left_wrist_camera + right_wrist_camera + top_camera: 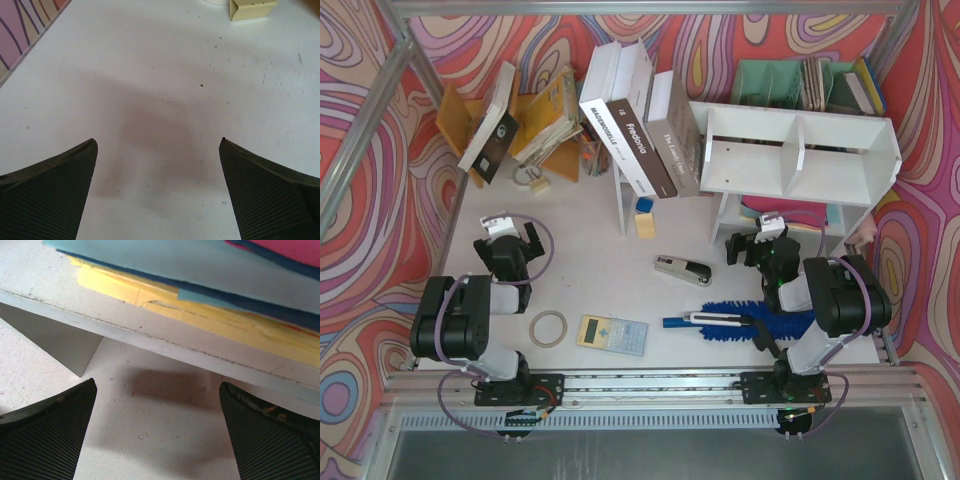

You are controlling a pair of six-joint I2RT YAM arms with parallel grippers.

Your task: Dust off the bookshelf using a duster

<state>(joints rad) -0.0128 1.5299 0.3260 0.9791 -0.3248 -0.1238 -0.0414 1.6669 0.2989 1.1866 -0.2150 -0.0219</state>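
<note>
Currently both tools are held apart and empty: the left tool above bare tabletop, the right tool just before the bookshelf. On the near side of the right tool, the duster is laid flat, its long axis crosswise, its handle pointed toward the left tool.

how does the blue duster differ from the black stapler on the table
The duster is bright blue and fluffy; the stapler is dark, hard and has a metallic top. The duster is far longer than the stapler. The duster's right end is hidden by the right arm, while the stapler lies fully in view. Both lie flat on the table.
</note>
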